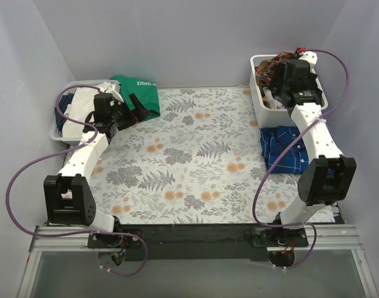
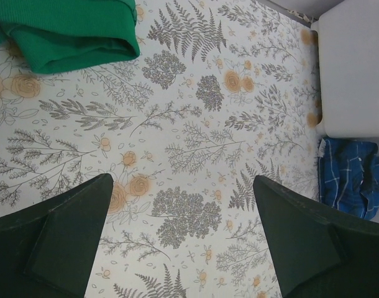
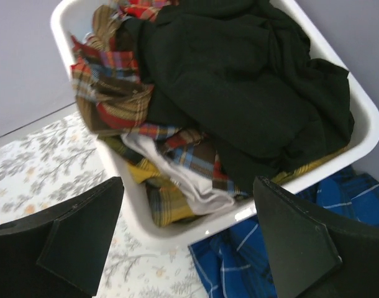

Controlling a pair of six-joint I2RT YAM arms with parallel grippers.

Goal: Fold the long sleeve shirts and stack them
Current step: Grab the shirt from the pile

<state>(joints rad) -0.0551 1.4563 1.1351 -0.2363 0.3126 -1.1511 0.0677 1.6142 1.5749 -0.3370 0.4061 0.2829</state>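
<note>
The black shirt point(image 3: 239, 81) is heaped in the white bin point(image 3: 130, 198) at the far right of the table point(image 1: 189, 155). It is bunched over the red-orange plaid shirts point(image 3: 112, 99), so no long axis can be made out. The blue plaid shirt point(image 1: 281, 148) is seen crumpled on the table just beside the bin's near side.

The right tool point(image 3: 186, 192) is held above the bin's near rim, spread wide with nothing in it. The heap lies ahead of and below it. The left tool point(image 2: 182, 186) is likewise wide open and empty. It is poised over bare table near the green top point(image 2: 65, 31) at the far left, well apart from the bin. The right arm is judged much the nearer, so a short reach forward and down onto the black cloth would be called for.
</note>
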